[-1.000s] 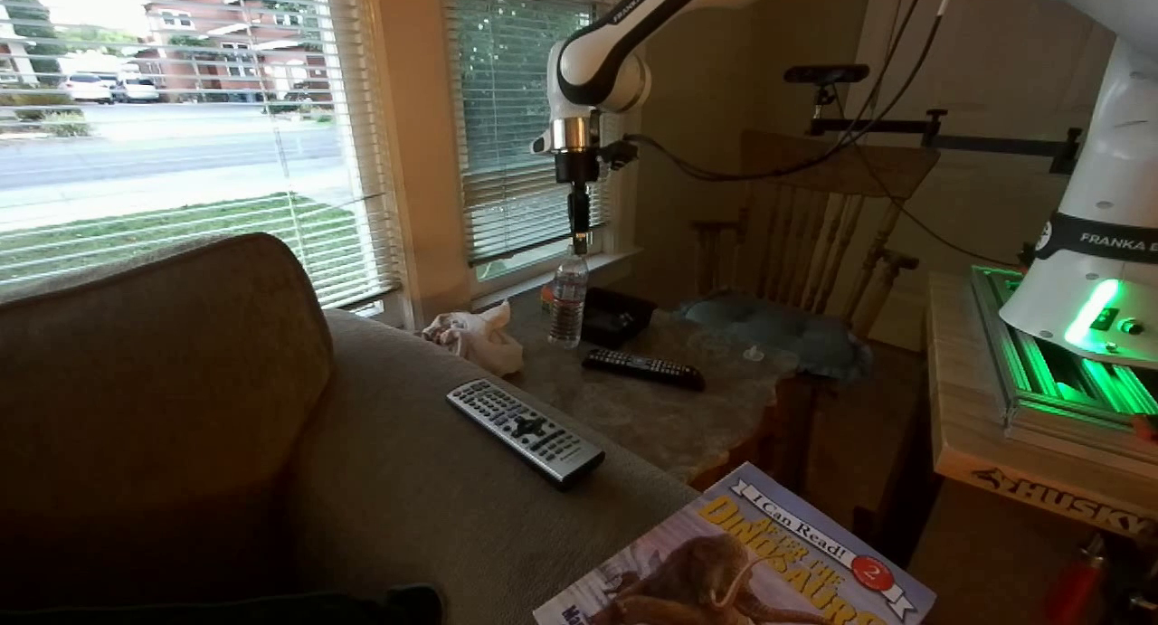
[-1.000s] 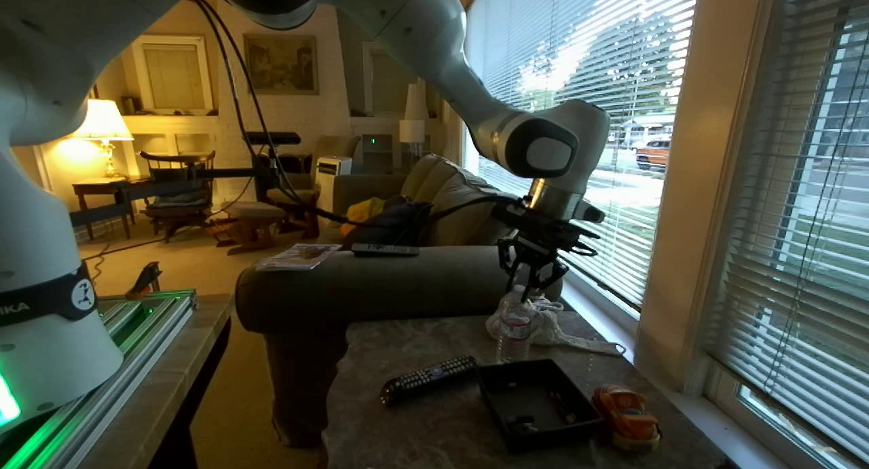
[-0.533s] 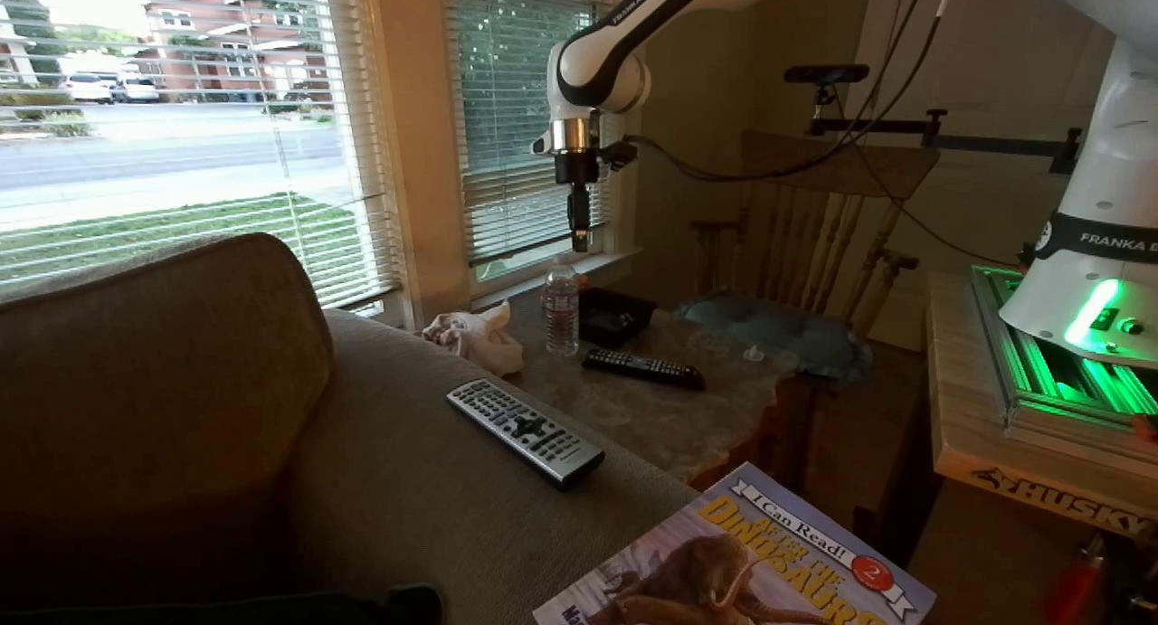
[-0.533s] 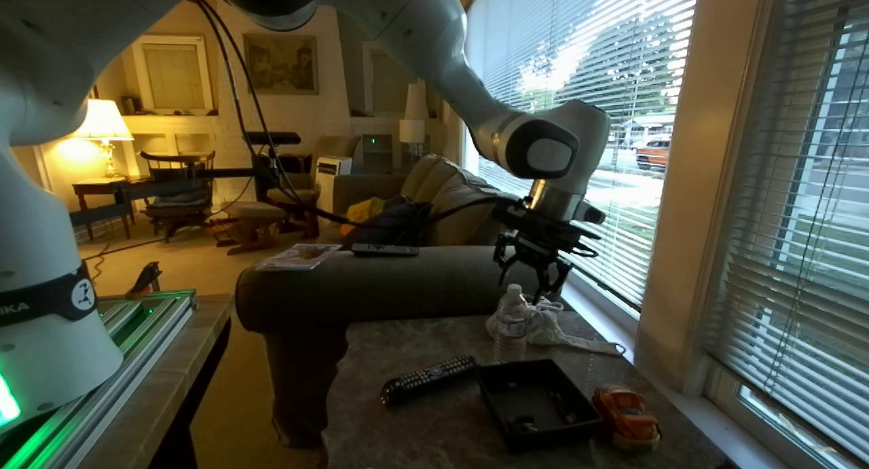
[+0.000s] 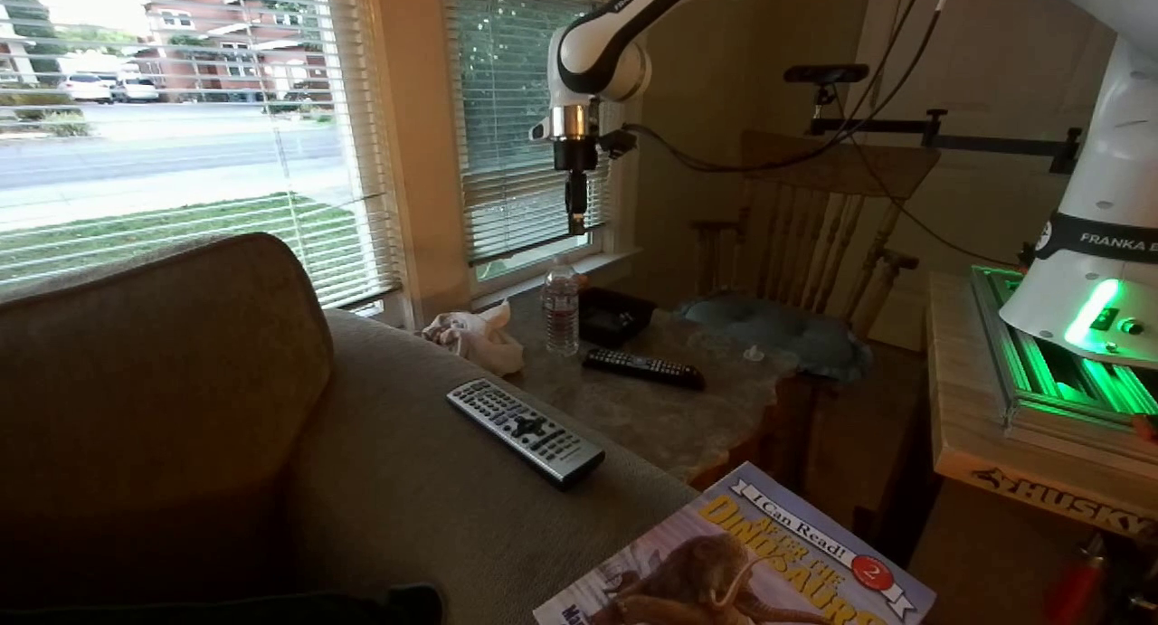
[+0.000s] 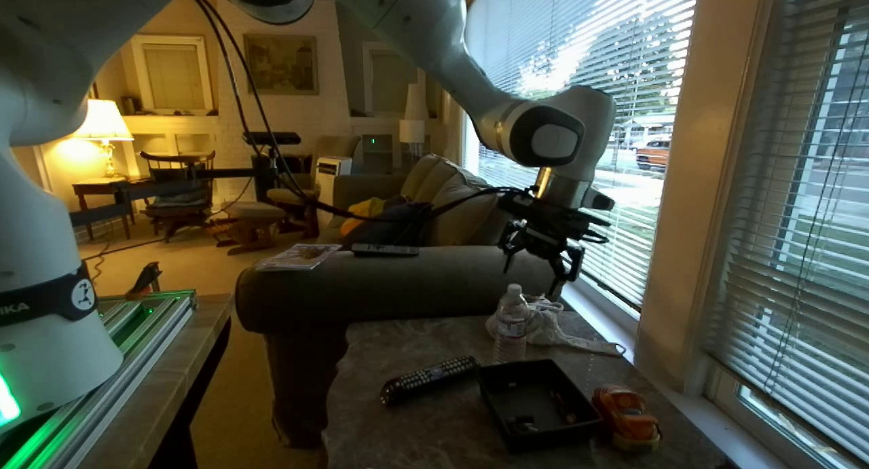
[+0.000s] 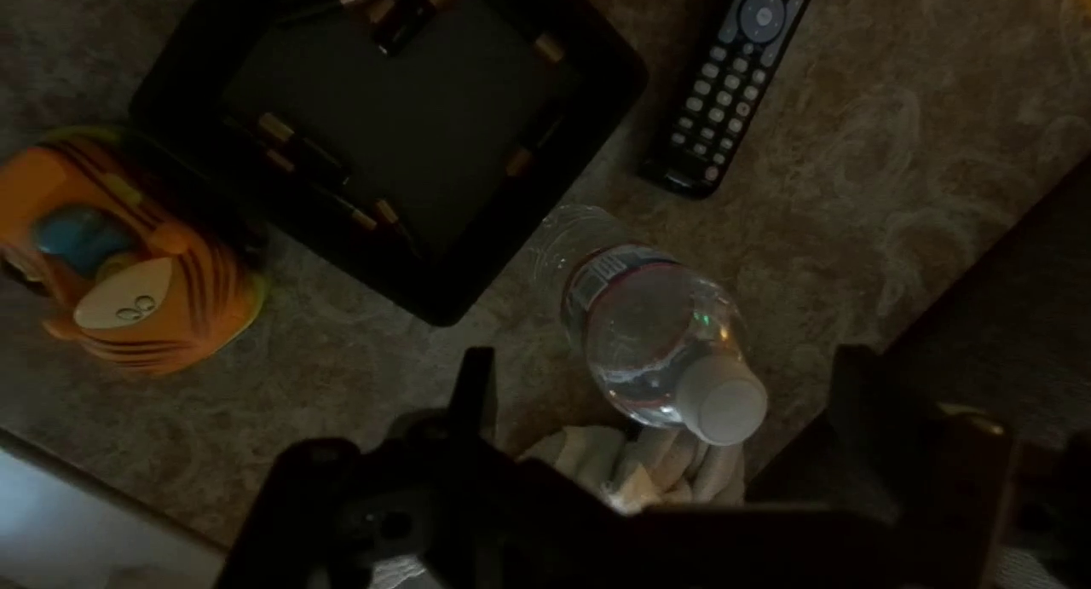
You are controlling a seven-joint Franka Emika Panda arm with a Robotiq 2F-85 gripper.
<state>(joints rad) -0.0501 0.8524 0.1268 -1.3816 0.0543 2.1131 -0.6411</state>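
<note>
Currently, I hold my gripper a little above the bottle, with the jaws spread apart. The bottle stands upright on the table, between tray and white bundle, near the black remote.

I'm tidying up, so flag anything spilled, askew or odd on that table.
Nothing looks spilled; the bottle stands upright, capped. Only untidy: loose batteries scattered at differing angles in the black tray, and a crumpled white bundle beside the bottle.
</note>
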